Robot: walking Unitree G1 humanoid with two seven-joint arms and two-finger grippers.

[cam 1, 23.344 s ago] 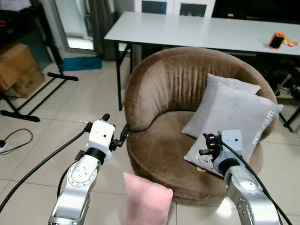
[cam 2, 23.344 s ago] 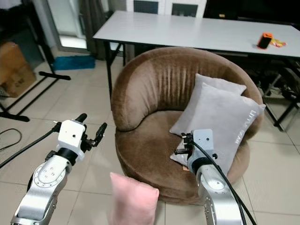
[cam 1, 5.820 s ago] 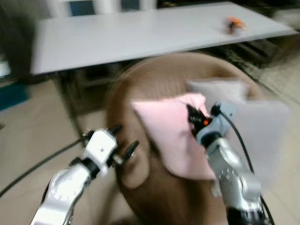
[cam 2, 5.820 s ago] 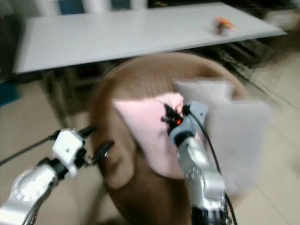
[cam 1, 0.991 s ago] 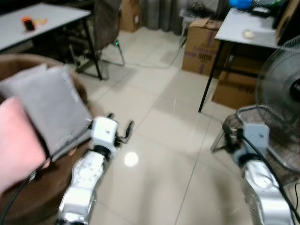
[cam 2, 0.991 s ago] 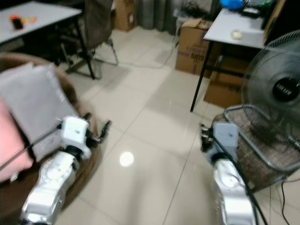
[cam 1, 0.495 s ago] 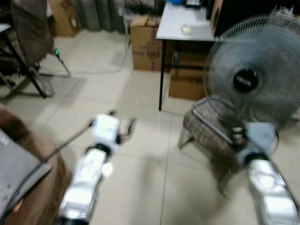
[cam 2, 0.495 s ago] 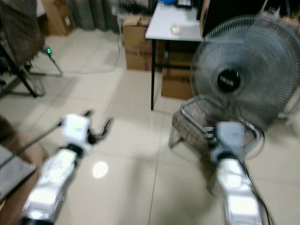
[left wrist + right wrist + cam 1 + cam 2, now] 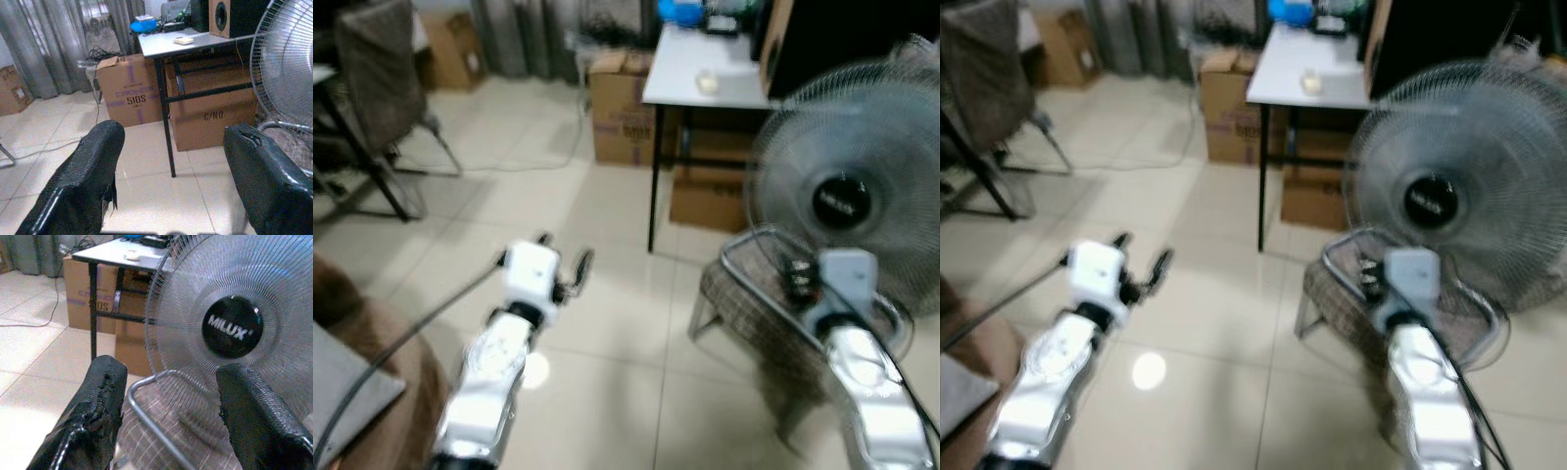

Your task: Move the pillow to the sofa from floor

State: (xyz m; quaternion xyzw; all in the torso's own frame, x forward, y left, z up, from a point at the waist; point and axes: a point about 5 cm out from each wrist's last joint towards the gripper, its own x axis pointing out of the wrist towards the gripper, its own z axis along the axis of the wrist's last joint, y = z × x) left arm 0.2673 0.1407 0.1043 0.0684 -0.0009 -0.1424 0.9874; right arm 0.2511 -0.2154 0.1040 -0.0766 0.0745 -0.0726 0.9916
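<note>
The brown sofa's rim shows at the lower left edge of the eye views, with a corner of a grey pillow lying on it. My left gripper is held out over the tiled floor to the right of the sofa, open and empty; in its wrist view the fingers stand wide apart. My right gripper is raised in front of a standing fan, also open, its fingers holding nothing.
A large standing fan is at the right, with a metal-framed stool with a checked seat in front of it. A white table with cardboard boxes below stands behind. A chair is at the far left.
The whole view has swung right, away from the sofa: the pink pillow lying on it a second ago has left the picture. Both grippers stay open and empty.
</note>
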